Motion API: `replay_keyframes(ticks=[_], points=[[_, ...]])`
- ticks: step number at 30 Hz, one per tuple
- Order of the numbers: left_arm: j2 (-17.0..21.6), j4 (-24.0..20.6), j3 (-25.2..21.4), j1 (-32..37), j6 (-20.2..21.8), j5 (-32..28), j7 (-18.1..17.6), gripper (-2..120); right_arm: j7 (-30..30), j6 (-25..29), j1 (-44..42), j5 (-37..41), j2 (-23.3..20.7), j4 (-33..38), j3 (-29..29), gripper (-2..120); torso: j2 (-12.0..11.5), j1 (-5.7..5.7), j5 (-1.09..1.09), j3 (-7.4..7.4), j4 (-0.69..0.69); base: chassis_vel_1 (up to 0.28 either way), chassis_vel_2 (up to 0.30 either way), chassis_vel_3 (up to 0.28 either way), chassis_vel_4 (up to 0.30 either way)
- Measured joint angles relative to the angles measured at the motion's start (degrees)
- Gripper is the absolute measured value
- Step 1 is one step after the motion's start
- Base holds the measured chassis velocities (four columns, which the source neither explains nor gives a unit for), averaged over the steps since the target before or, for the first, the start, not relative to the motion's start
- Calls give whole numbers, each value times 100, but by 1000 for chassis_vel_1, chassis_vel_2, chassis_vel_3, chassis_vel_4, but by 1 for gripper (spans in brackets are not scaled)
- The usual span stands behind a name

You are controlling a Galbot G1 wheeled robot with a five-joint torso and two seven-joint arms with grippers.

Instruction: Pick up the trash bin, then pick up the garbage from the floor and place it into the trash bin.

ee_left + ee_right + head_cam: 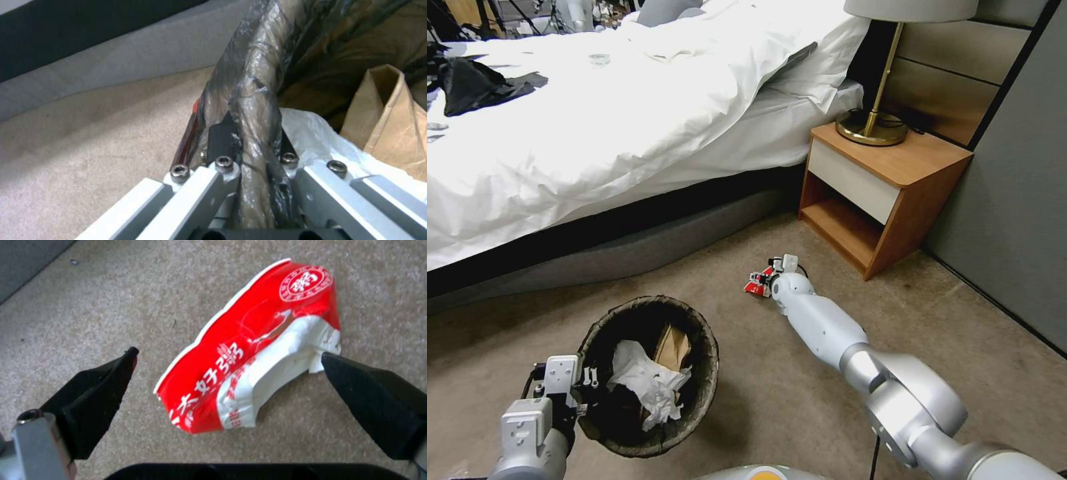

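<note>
Here the left gripper [249, 150] clamps the trash bin [694, 320] rim, the right gripper [229, 356] wide open around a crushed paper cup.

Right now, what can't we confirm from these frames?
- Bottom of the trash bin: head view, covered by tissue and brown paper.
- Left gripper fingertips: left wrist view, behind the liner.
- Crushed paper cup: head view, mostly behind the right gripper; its underside faces the carpet.
</note>
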Motion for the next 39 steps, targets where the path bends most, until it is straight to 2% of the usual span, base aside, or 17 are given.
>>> replay_keyframes(ticks=[12, 33, 35, 36, 39], points=[[-7, 0, 12, 9, -6, 26, 6, 1, -426, -165, 411, 532, -4, -590, -37, 100, 0, 0, 0, 0, 0, 0, 0, 0, 0], [-6, 0, 41, 24, -12, 78, 11, 1, -617, -237, 241, 720, -34, -711, -36, 100, 0, 0, -1, 0, -1, 0, 0, 0, 0], [-10, 0, 44, 24, -12, 83, 12, 1, -669, -200, 222, 782, -36, -721, -35, 91, 0, 0, 0, 0, 0, 0, 0, 0, 0], [-10, 0, 44, 24, -12, 83, 12, 1, -669, -200, 222, 782, -36, -721, -35, 91, 0, 0, 0, 0, 0, 0, 0, 0, 0], [-16, 0, 45, 25, -20, 91, 12, 1, -740, -158, 169, 800, -41, -721, -36, 76, 0, 0, 0, 0, -1, 0, 0, 0, 0]])
